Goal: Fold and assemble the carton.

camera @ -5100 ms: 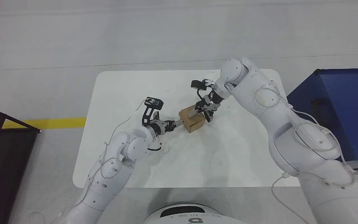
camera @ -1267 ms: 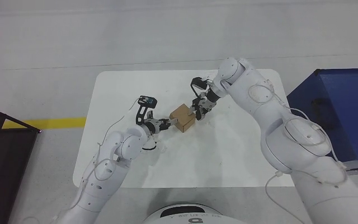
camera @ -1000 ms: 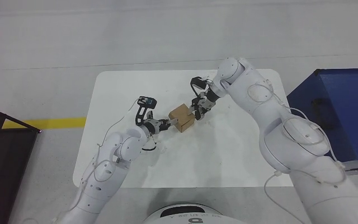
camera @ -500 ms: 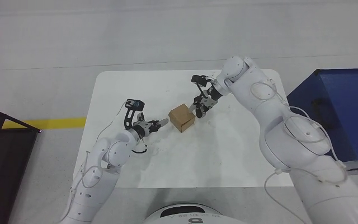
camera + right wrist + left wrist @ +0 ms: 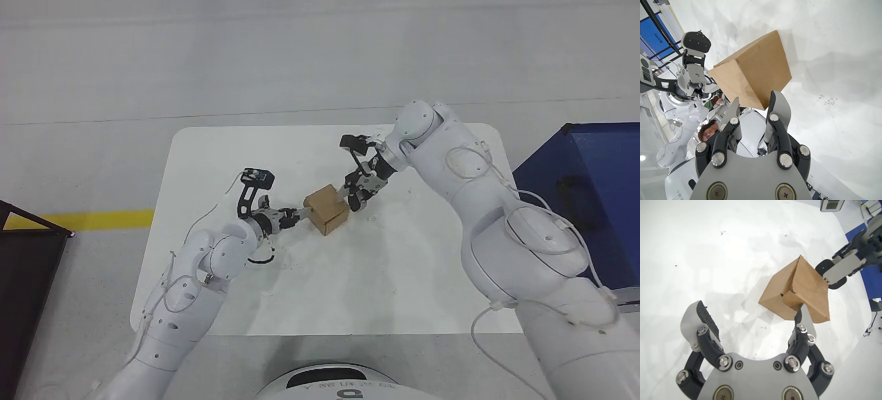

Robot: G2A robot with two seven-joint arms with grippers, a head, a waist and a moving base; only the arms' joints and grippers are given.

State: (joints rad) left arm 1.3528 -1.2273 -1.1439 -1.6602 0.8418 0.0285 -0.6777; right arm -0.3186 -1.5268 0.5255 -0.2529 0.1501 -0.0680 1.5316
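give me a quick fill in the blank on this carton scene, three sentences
1. The brown carton rests on a ___ table.
2. The carton lies ___ the left gripper and the right gripper.
3. The left gripper's jaws stand ___.
Missing words: white; between; open.

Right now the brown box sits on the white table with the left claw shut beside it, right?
No: the left claw is open, as the left wrist view shows. The brown box does sit on the white table beside it.
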